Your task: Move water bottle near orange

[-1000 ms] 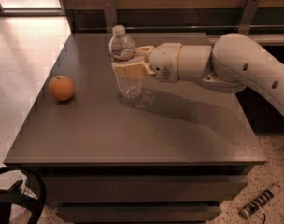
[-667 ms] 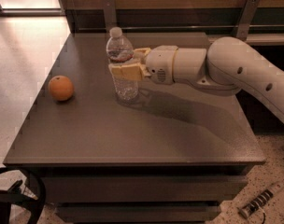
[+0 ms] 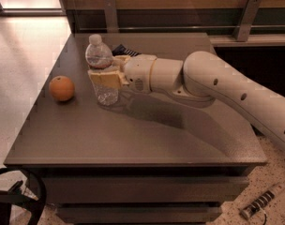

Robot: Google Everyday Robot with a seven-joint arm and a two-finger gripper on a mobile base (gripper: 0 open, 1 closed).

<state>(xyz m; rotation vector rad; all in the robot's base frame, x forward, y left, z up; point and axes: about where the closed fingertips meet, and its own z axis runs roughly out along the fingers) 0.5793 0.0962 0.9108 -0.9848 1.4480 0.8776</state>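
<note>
On the floor at the near right lies a power strip [image 3: 262, 201]. Up on the table [image 3: 133, 139], the orange [image 3: 62, 88] sits near the left edge, where it was a second ago. The water bottle [image 3: 99, 56] stands upright to its right, nearer the fruit than before but not touching it. The end effector [image 3: 104, 78] has shifted left with the bottle, its fingers clamped around the bottle's middle. Behind them lies a dark wrapped item [image 3: 124, 49].

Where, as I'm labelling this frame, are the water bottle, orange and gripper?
water bottle [image 3: 99, 56]: camera view, clear shoulder below cap.
orange [image 3: 62, 88]: camera view, middle of fruit.
gripper [image 3: 104, 77]: camera view, between fingertips clasping the bottle's waist.
</note>
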